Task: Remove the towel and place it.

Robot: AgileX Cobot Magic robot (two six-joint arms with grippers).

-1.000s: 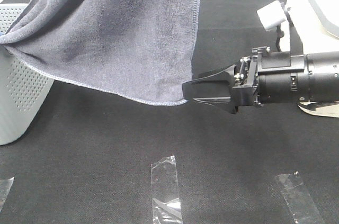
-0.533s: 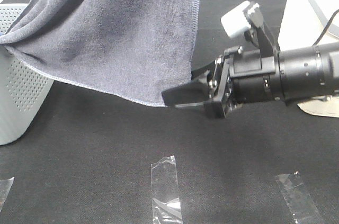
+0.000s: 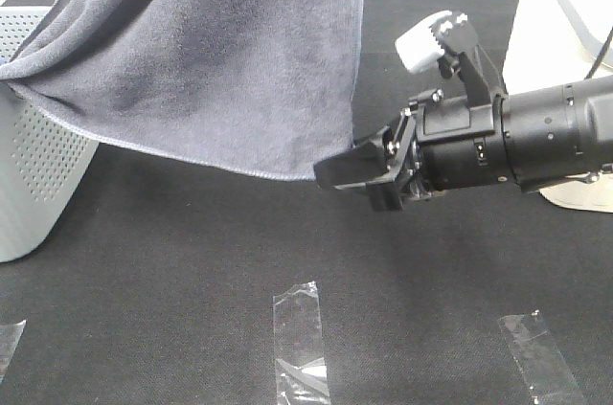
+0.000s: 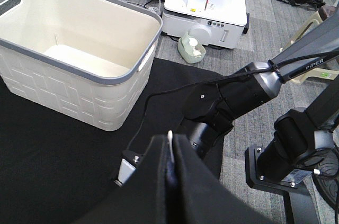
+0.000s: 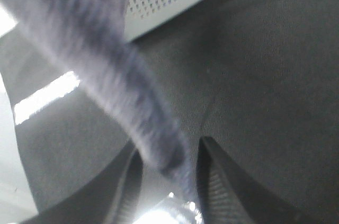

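The slate-grey towel (image 3: 220,51) hangs from above the exterior view, and its left part drapes over a perforated white basket (image 3: 38,166). My right gripper (image 3: 330,170) is at the towel's lower right corner. In the right wrist view the blurred towel (image 5: 106,60) runs down between the two fingers of that gripper (image 5: 170,150), which stand close around it. My left gripper (image 4: 169,142) is out of the exterior view. In its wrist view its jaws are shut on a thin dark fold with a pale edge, high above the table.
Three strips of clear tape (image 3: 297,328) (image 3: 536,352) lie on the black table cover. A white bin (image 3: 565,3) stands at the back right. The left wrist view shows a cream basket with a grey rim (image 4: 79,38) and the right arm (image 4: 228,102).
My right gripper rolled its wrist, pushed left onto the towel's lower corner, then drew back slightly right. Its spread jaws have come together, and the lower hem has risen a little.
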